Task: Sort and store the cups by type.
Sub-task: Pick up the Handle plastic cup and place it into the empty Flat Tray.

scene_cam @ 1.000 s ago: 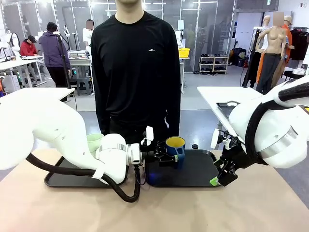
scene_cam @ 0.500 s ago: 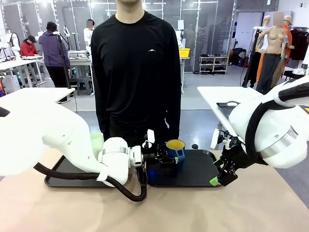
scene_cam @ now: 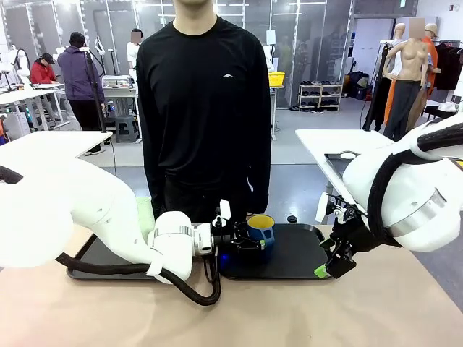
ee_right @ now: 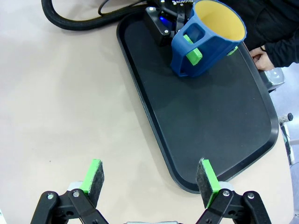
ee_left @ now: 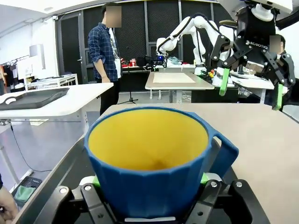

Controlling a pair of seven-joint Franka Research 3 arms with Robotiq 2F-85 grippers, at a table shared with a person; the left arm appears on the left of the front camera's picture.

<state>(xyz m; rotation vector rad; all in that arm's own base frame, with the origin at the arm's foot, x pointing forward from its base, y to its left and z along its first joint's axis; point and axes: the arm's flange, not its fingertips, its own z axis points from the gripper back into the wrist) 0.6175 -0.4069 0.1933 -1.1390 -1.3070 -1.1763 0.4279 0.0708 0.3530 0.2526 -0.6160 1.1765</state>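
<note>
The left hand grips the blue mug over the right tray; the right hand hangs wide, holding nothing.

Left gripper clamps blue mug over right black tray; mint-green tumbler behind left arm; right gripper hangs open nearby; person stands opposite.

Blue mug, yellow inside, upright over the black tray; mint tumbler upright.
</note>
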